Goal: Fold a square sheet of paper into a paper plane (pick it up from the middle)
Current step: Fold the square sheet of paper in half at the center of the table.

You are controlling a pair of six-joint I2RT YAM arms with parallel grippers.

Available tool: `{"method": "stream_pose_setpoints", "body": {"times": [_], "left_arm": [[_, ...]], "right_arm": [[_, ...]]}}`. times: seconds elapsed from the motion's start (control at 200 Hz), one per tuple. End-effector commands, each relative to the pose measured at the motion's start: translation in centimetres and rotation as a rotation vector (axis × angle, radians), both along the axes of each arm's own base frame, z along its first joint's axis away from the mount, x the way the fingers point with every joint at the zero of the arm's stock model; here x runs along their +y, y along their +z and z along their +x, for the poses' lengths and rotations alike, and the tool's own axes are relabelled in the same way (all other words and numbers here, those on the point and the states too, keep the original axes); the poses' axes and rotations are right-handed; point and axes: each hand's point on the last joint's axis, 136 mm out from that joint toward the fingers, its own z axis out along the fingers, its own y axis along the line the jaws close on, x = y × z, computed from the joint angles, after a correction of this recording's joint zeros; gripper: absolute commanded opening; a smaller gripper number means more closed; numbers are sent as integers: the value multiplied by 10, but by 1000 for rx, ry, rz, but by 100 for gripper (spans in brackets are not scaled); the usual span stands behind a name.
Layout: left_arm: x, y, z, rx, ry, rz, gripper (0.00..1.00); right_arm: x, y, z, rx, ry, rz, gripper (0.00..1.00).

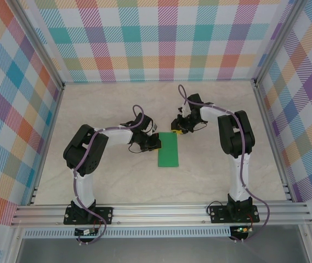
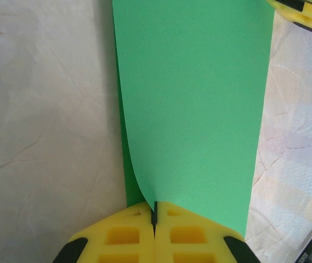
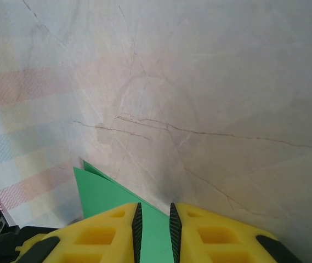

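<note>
Lightly pinches limp, crease-prone paper (image 2: 194, 98) at the edge between clenched left gripper (image 2: 154, 212) tips, holds right gripper (image 3: 153, 212) slightly parted above a corner.

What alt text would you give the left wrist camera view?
The left gripper has its yellow fingers shut on the near edge of a folded green paper sheet, its top layer curled up slightly. The sheet stretches away across a pale marbled table.

left arm (image 1: 90, 150) elbow-bent, left fingers (image 2: 120, 235) pinched tight on green paper (image 2: 194, 98) | right arm (image 1: 232, 137) elbow-bent, right fingers (image 3: 216, 233) slightly parted
</note>
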Motion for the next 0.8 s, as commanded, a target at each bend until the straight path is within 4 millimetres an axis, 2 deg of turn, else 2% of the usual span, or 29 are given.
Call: {"method": "stream_pose_setpoints", "body": {"times": [0.0, 0.12, 0.19, 0.25, 0.42, 0.59, 0.695, 0.795], "left_arm": [[38, -60, -39, 171, 10, 205, 2], [39, -59, -39, 170, 12, 209, 2], [39, -60, -39, 171, 11, 210, 2], [39, -60, -39, 170, 12, 208, 2], [39, -61, -40, 171, 13, 207, 2], [41, -62, -41, 174, 14, 209, 2], [41, -62, -41, 171, 18, 213, 2], [41, -63, -41, 173, 20, 212, 2]], "right_arm": [[0, 19, 0, -19, 6, 27, 24], [5, 45, -3, -55, 12, 84, 24], [6, 48, -10, -46, 7, 114, 24], [8, 44, -15, -27, -2, 136, 25], [4, 12, -33, 38, -18, 115, 25], [0, -16, -49, 67, 17, 15, 26], [-7, -17, -50, 49, 11, -41, 26], [-8, 0, -50, 9, 14, -43, 26]]}}
